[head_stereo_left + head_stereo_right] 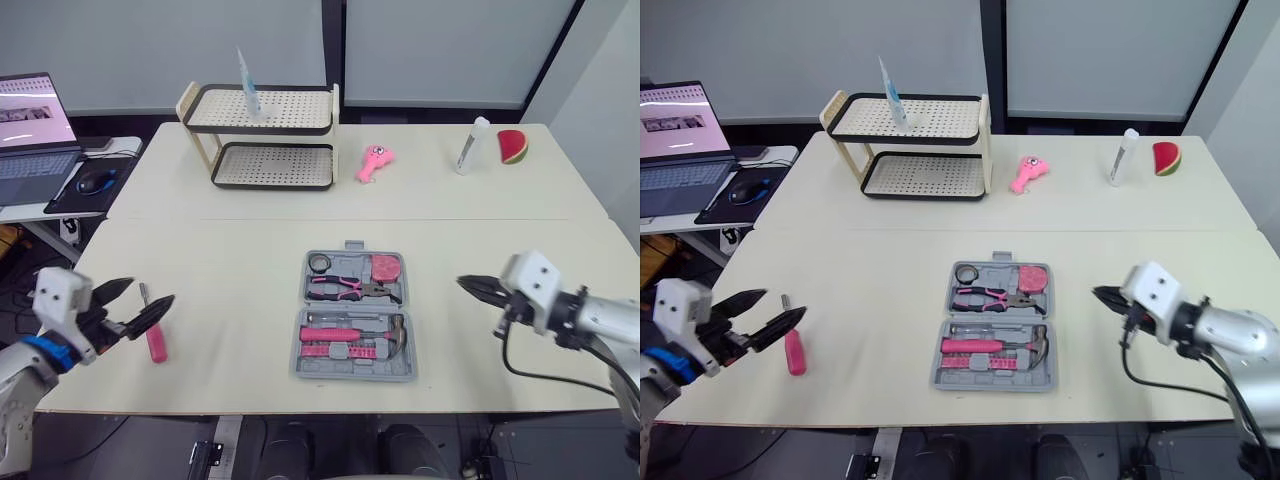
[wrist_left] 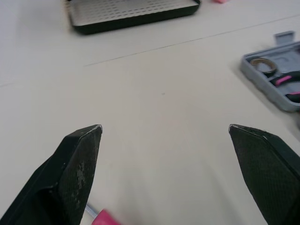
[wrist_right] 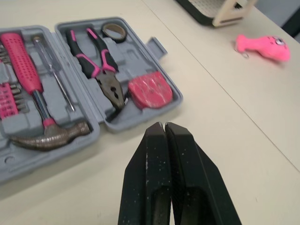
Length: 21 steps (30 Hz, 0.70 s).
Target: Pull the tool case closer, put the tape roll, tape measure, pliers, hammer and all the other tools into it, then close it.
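The grey tool case (image 1: 300, 368) lies open at the table's middle. In it sit a tape roll (image 1: 319, 263), pink-handled pliers (image 1: 345, 288), a red tape measure (image 1: 386, 268), a hammer (image 1: 350, 333) and a thin screwdriver (image 3: 54, 77). A pink-handled screwdriver (image 1: 153, 332) lies loose on the table far to the case's left. My left gripper (image 1: 150, 292) hangs open just above that screwdriver, with nothing between its fingers. To the right of the case my right gripper (image 1: 470, 285) is shut and empty, its tips pointing at the case (image 3: 176, 105).
A two-tier perforated rack (image 1: 265, 135) with a pale tube (image 1: 248, 85) on top stands at the back. A pink toy (image 1: 374, 160), a white bottle (image 1: 471, 145) and a watermelon slice (image 1: 512, 146) lie at the back right. A laptop (image 1: 35, 130) sits on a side desk to the left.
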Tool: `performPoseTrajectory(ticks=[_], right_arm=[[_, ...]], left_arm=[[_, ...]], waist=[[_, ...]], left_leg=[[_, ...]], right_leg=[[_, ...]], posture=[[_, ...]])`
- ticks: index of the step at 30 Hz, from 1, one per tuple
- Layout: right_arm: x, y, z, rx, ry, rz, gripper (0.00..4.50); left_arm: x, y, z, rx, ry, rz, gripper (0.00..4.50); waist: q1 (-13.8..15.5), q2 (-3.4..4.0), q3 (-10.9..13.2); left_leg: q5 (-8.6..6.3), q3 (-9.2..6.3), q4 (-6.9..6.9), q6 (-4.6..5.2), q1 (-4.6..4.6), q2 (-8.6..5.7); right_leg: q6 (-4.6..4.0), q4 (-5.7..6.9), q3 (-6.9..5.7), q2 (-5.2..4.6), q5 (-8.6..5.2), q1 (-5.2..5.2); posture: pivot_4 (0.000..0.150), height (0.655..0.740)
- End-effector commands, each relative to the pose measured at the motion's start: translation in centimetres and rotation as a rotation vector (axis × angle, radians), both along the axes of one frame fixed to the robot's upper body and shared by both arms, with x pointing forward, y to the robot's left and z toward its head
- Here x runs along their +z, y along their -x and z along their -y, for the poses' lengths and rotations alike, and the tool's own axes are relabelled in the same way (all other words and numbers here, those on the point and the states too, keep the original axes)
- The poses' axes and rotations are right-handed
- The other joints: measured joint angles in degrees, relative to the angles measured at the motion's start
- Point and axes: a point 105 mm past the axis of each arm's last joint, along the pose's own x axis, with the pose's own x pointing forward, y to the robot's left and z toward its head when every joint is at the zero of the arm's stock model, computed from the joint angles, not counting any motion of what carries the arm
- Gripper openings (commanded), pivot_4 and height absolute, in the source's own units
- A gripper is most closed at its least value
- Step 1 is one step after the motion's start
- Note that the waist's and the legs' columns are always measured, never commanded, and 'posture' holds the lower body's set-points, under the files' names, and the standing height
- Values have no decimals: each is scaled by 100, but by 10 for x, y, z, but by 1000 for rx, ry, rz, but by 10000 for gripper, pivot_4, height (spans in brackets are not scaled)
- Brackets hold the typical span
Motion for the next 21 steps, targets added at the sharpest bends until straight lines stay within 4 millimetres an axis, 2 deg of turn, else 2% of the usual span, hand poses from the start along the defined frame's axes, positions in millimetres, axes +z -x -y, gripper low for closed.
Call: performPoseTrajectory(ticks=[1, 3, 6, 10, 14, 19, 21], right_arm=[[-2, 13, 23, -105, -39, 45, 73], [-16, 24, 33, -160, -54, 29, 4842], [-37, 42, 38, -181, -52, -6, 8945], [-56, 62, 41, -197, -78, -74, 15723], [-57, 64, 48, -196, -77, -91, 22771], [-47, 57, 51, -194, -80, -75, 32335], [-45, 56, 50, -191, -82, -69, 38009]], left_arm=[[-11, 23, -32, 166, 37, -5, 45000], [-24, 37, -42, 240, 77, -38, 45000], [-41, 54, -49, 321, 124, -70, 45000], [-57, 70, -47, 355, 157, -103, 45000], [-62, 73, -40, 322, 153, -119, 45000], [-63, 72, -35, 266, 140, -128, 45000], [-63, 71, -34, 258, 138, -125, 45000]], waist=[[6, -5, -3], [7, -9, -6], [12, -12, -9], [20, -15, -16], [17, -22, -21], [17, -20, -27], [18, -22, -29]], left_leg=[[0, 2, -1, 0, 0, -2], [0, 1, -1, 0, 3, 0], [0, 1, -2, 0, 10, 0], [-1, -3, -3, -1, 25, -4], [-2, -7, -13, -1, 63, -1], [-6, -6, -19, 3, 81, -1], [-7, -8, -19, 4, 79, -1]], right_leg=[[0, 0, 1, -1, 0, 1], [0, -2, 1, -20, 0, 4], [0, -6, 3, -23, 0, 14], [0, -17, 7, -33, 0, 37], [-2, -40, 8, -33, -1, 80], [-3, -61, 9, -33, -2, 103], [-3, -68, 7, -33, -2, 106]], posture=[[1500, 7290], [1500, 7290], [1500, 7290], [1500, 7290], [1500, 7290], [1500, 7290], [1500, 7290]])
